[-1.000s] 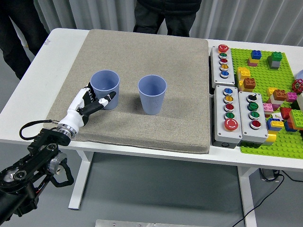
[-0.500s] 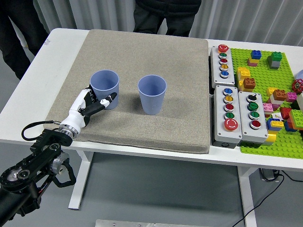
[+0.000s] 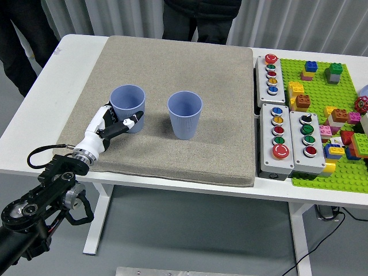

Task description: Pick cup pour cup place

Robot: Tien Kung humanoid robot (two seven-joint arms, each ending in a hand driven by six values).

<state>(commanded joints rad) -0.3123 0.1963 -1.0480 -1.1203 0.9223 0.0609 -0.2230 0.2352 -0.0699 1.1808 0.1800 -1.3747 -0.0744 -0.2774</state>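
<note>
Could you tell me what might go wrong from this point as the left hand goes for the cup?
The left hand sits about mid-height at the side of the left blue ribbed plastic cup, fingers spread around it and not yet closed, so closing now could push or tip the cup instead of gripping it. The cup stands on a soft grey-brown foam mat, which may let it wobble. The right blue ribbed cup stands close by and could be knocked over.

Two blue cups stand on the mat: one (image 3: 127, 107) at nine o'clock, one (image 3: 185, 114) centre. Three button boxes (image 3: 272, 74) (image 3: 277, 140) (image 3: 307, 143) sit at three o'clock beside one green baseplate (image 3: 322, 92).
</note>
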